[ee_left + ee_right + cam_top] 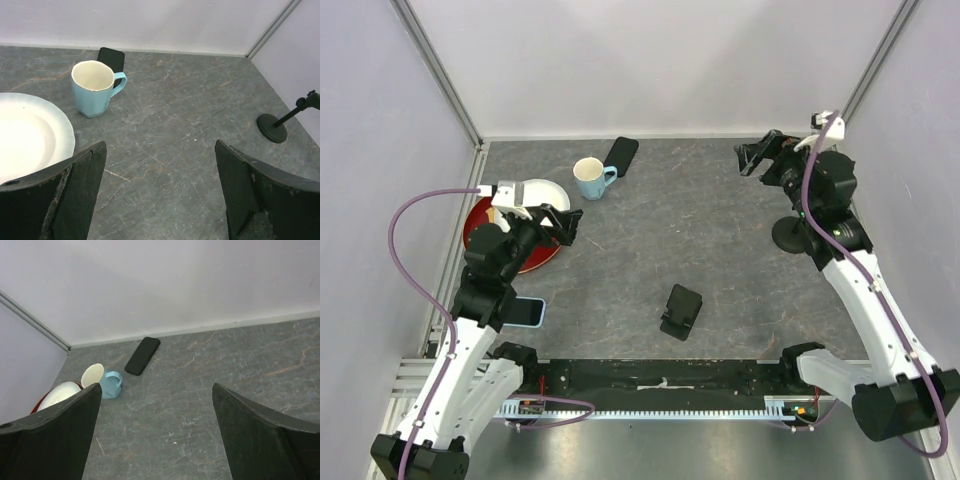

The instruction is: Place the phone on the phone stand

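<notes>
A black phone [621, 156] lies flat by the back wall, just behind a blue mug [588, 178]; both wrist views show it too [112, 59] [142, 355]. The phone stand [680, 311], a small black angled piece, sits alone on the table's front middle. My left gripper [563, 225] hovers open over the left side, beside the plates, with bare table between its fingers [160, 200]. At the back right my right gripper [750, 158] hangs open and empty [155, 440], facing the phone from well off.
A white plate [545, 193] rests on a red plate [480, 215] at the left. A light blue phone-like slab [528, 312] lies under the left arm. A black round-based stand [788, 236] [272, 127] stands below the right arm. Walls close in the back and sides.
</notes>
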### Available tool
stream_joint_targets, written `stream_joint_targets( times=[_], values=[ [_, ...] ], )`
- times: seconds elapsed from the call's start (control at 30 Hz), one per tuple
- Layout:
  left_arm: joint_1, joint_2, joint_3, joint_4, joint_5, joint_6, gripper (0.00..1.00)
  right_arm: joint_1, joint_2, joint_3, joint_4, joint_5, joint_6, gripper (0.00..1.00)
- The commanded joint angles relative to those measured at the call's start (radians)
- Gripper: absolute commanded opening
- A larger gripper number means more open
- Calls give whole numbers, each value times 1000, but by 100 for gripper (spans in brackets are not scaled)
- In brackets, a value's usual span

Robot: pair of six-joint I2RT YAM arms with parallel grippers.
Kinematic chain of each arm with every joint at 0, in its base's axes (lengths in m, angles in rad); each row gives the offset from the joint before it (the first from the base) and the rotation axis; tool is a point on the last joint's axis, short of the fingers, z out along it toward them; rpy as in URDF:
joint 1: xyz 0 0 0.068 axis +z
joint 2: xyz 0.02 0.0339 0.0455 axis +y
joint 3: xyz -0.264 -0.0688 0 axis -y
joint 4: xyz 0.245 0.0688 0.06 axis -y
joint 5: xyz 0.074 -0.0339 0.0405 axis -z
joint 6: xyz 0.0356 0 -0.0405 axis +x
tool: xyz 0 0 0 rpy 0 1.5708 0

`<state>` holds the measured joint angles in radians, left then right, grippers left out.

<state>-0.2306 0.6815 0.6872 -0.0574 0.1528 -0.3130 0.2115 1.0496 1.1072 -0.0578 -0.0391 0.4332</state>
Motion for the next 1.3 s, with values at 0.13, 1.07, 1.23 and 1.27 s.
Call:
stream_joint_targets(
  times=[0.13, 1.07, 1.23, 1.27],
  values=[
    [4, 18, 44, 42, 83, 20, 95, 9, 130, 80, -140, 155, -51, 98],
    [4, 52, 52, 47, 163, -34, 93, -291, 55, 22, -599, 564, 334, 98],
    [5, 46, 54, 42, 162, -37, 92, -291, 87, 77, -686, 542, 423, 98],
    [5, 46, 55, 41, 163, -40, 92, -291, 101, 82, -686, 509, 420, 98]
  ],
)
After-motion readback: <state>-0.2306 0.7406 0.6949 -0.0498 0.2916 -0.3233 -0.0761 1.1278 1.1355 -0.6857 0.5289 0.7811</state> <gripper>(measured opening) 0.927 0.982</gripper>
